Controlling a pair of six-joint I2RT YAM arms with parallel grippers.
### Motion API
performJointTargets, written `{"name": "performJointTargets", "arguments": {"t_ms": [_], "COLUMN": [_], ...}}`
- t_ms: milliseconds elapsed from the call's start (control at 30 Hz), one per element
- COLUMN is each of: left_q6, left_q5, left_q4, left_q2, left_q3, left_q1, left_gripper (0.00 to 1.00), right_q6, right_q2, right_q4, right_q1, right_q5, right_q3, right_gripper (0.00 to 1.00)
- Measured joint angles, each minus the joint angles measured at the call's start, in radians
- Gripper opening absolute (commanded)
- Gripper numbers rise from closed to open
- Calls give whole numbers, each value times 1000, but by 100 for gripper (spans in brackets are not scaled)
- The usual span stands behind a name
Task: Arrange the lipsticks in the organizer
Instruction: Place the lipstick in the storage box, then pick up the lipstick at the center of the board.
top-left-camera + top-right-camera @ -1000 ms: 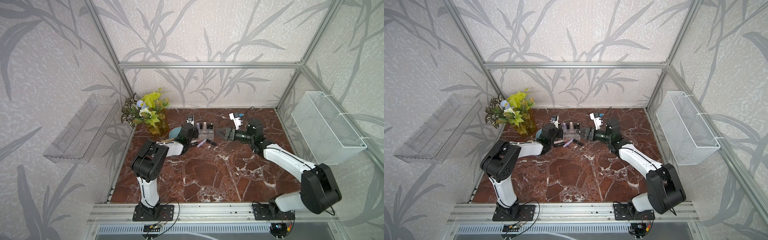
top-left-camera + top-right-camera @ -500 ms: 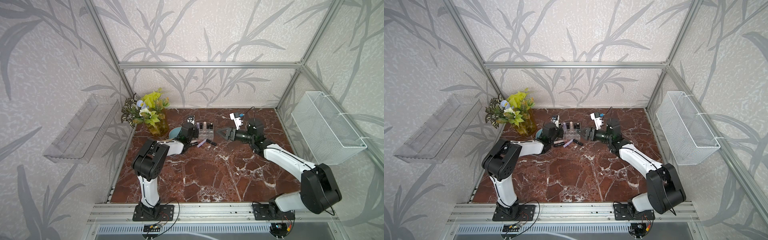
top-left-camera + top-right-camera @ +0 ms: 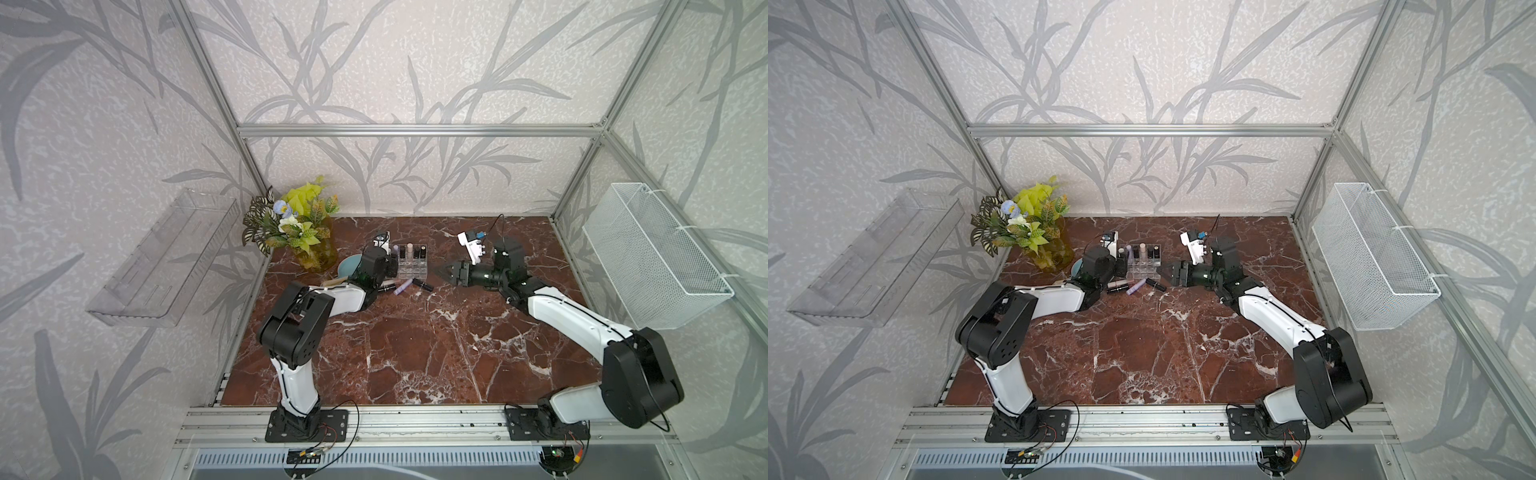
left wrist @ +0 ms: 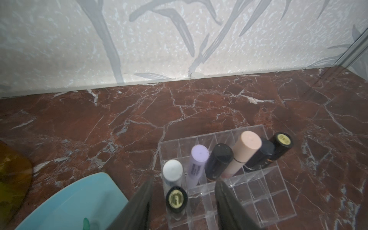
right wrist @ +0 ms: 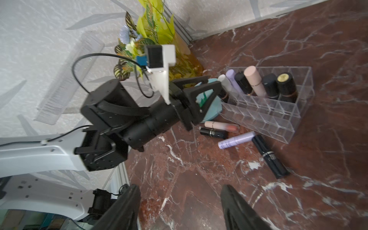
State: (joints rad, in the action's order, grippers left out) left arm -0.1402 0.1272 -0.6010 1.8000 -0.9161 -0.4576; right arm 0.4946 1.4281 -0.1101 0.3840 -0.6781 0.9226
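Bright, even light; wrist views soft, blurred toward their edges

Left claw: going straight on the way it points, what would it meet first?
Probably the gold-topped black lipstick standing in an end cell of the organizer, between the fingers of the open left claw; depth is unclear.

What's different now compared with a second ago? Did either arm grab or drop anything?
The left gripper has spread its jaws apart and let go of a black gold-capped lipstick, which stands in an end slot of the organizer. Unchanged: the right gripper is open and empty beside the organizer, four loose lipsticks lie on the table, and six standing lipsticks fill one row.
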Motion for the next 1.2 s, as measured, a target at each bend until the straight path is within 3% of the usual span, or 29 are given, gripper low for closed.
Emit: {"name": "performJointTargets", "arguments": {"t_ms": [233,500,633,733,833,1200], "left_q6": [-47,-133,-149,-151,-152,-152], "left_q5": [34,62,64,63,55,42], "left_q4": [-40,-82,-88,-92,-96,-106], "left_q2": [-269,-509,-525,-521,-507,-494], "left_q3": [175,377,399,399,399,399], "left_q1": [-27,-26,-26,-24,-24,-16], "left_gripper": [55,55,55,55,55,54], "right_q6": [-199,-337,-378,-411,-439,-518], "right_q2": [16,247,375,439,476,620], "right_q4": [270,392,441,472,496,560], "right_q1": [37,144,166,168,168,168], "right_q5": [238,417,455,480,504,537], "right_q3": [94,200,286,349,397,543], "right_gripper": [62,58,59,70,76,70]}}
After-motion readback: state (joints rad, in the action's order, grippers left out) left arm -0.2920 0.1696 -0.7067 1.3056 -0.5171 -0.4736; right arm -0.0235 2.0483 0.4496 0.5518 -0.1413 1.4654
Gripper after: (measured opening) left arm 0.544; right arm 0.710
